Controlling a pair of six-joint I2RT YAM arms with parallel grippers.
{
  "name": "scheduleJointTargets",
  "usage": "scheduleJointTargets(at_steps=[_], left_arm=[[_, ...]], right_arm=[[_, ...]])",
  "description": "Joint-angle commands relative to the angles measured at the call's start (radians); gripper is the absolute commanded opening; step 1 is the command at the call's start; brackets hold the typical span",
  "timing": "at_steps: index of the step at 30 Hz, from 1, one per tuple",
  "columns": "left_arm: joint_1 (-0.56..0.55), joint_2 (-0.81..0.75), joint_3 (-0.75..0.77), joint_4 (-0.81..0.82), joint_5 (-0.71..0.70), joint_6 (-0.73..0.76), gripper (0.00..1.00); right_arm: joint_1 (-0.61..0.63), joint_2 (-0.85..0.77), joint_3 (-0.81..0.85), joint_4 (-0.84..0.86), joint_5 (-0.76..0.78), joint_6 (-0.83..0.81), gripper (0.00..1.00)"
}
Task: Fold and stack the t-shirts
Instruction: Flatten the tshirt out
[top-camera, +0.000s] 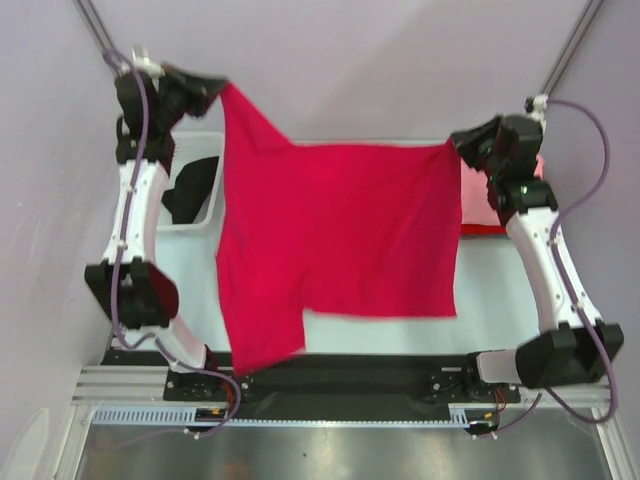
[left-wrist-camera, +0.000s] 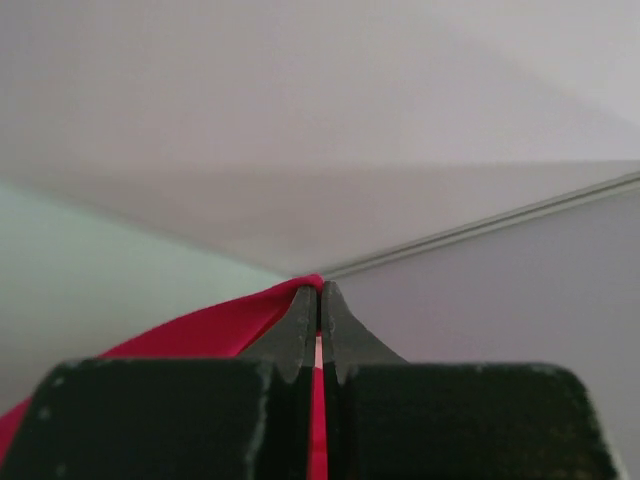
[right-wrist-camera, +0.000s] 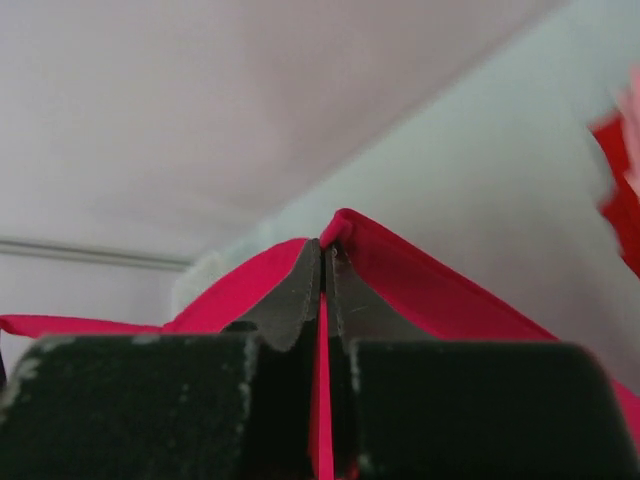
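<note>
A crimson-red t-shirt (top-camera: 335, 240) hangs spread in the air between both arms, above the table. My left gripper (top-camera: 222, 88) is shut on its upper left corner, high at the back left. My right gripper (top-camera: 452, 146) is shut on its upper right corner. In the left wrist view the red cloth (left-wrist-camera: 200, 330) is pinched between the closed jaws of the left gripper (left-wrist-camera: 320, 288). The right wrist view shows red cloth (right-wrist-camera: 420, 285) draped over the closed right gripper (right-wrist-camera: 324, 245). A folded light pink t-shirt (top-camera: 478, 196) lies on a red one (top-camera: 482, 229) at the right. A black t-shirt (top-camera: 190, 190) sits in a bin.
A white bin (top-camera: 196, 180) holding the black cloth stands at the left of the table (top-camera: 500, 290). The folded stack lies near the right arm's forearm (top-camera: 545, 260). A dark rail (top-camera: 340, 375) runs along the table's near edge, where a sleeve of the held shirt hangs down.
</note>
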Motion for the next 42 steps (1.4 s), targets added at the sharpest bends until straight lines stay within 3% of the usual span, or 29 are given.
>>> scheduleJointTargets(at_steps=[1,2,3,4,7,11,14,17,19,24,29,35,42], left_arm=[[-0.004,0.163,0.542,0.028,0.038,-0.043,0.00],[-0.003,0.306,0.826,-0.028,0.029,-0.052,0.00],[0.000,0.359,0.931,-0.017,0.020,-0.109,0.00],[0.009,0.408,0.982,0.112,0.019,-0.158,0.00],[0.020,0.371,0.839,0.392,0.016,-0.328,0.00],[0.017,0.312,0.747,0.382,0.035,-0.171,0.00],[0.025,0.251,0.555,0.434,0.098,-0.143,0.00],[0.020,0.168,0.224,0.500,0.168,-0.129,0.00],[0.014,0.083,0.115,0.482,0.190,-0.048,0.00],[-0.003,-0.192,-0.319,0.369,0.044,0.130,0.00],[-0.004,-0.494,-0.689,0.286,-0.094,0.187,0.00],[-0.003,-0.720,-1.028,0.227,-0.139,0.185,0.00],[-0.003,-0.965,-1.182,0.043,-0.137,0.284,0.00]], right_arm=[[-0.046,0.100,0.332,0.110,-0.122,0.033,0.00],[-0.049,0.131,0.392,0.101,-0.134,0.029,0.00],[-0.056,0.193,0.512,0.078,-0.156,0.021,0.00],[-0.066,0.221,0.567,0.064,-0.185,0.018,0.00],[-0.083,0.310,0.725,0.027,-0.217,0.015,0.00],[-0.092,0.336,0.675,0.053,-0.234,0.018,0.00],[-0.094,0.318,0.495,0.143,-0.283,0.053,0.00],[-0.120,0.294,0.280,0.246,-0.329,0.094,0.00],[-0.126,0.287,0.196,0.280,-0.342,0.108,0.00],[-0.131,0.283,-0.053,0.337,-0.378,0.130,0.00],[-0.129,0.280,-0.213,0.383,-0.444,0.128,0.00],[-0.112,0.202,-0.405,0.371,-0.493,0.064,0.00],[-0.068,-0.065,-0.655,0.219,-0.418,-0.007,0.00]])
